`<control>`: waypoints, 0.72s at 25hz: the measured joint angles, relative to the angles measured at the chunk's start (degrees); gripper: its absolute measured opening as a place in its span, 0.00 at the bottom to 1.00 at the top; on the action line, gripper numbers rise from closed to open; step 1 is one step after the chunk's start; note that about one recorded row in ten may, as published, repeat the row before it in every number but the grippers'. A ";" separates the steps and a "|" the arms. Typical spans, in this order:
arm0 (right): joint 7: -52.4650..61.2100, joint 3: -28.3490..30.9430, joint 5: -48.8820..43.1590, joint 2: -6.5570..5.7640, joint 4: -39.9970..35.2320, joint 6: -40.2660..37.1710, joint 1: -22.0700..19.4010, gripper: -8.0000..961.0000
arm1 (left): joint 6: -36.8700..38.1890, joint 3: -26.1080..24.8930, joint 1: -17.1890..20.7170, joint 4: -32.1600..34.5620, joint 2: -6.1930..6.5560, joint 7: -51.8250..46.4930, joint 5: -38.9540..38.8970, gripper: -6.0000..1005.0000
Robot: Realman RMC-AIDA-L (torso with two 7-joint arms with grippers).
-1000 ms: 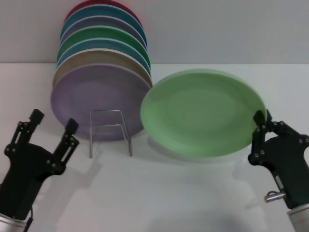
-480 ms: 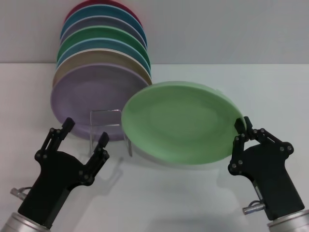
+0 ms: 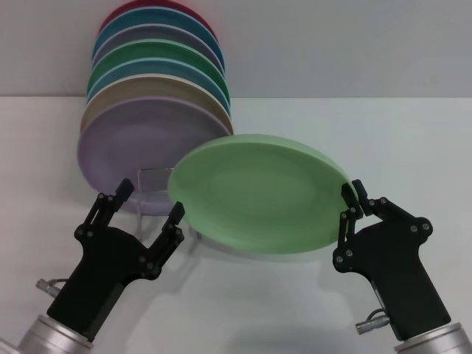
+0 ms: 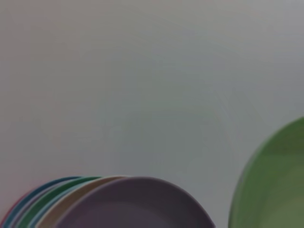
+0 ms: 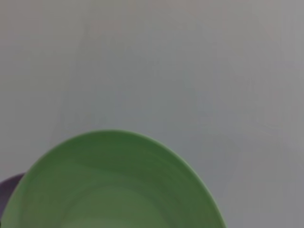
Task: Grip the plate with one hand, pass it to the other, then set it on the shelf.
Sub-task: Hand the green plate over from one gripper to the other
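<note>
Plate held in the air by right gripper, left gripper open at its other edge

Plate, large, round, pale mint-green and matte, was off the white table, tilted, in front of the stack of leaning coloured plates. Right gripper was clamped on its right rim, black fingers closed over the edge. Left gripper sat low on the left with jaws apart; its inner finger was just beside the plate's left rim, contact hard to tell. Small wire shelf stood on the table behind the left gripper, in front of the lilac plate, partly hidden by the mint plate's left edge. Left wrist view showed the plate stack's lilac front plate and the mint plate's rim off to one side, apart. Right wrist view was filled low by the mint plate, with a sliver of lilac behind it.
</note>
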 joint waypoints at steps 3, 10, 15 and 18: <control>-0.02 -0.20 0.02 -0.05 0.00 0.09 0.25 0.13 | -0.47 0.01 -0.17 -0.32 0.00 0.02 0.06 0.78; -0.25 -0.83 0.03 -0.09 -0.22 0.90 0.82 0.13 | -1.22 0.01 -0.58 -0.49 0.00 0.04 0.08 0.77; -0.36 -0.85 0.04 -0.10 -0.25 1.30 0.90 0.14 | -1.83 0.07 -0.99 -0.48 0.00 0.07 0.08 0.77; -0.38 -0.85 0.03 -0.10 -0.23 1.47 0.95 0.14 | -2.17 0.09 -1.24 -0.43 0.00 0.08 0.08 0.77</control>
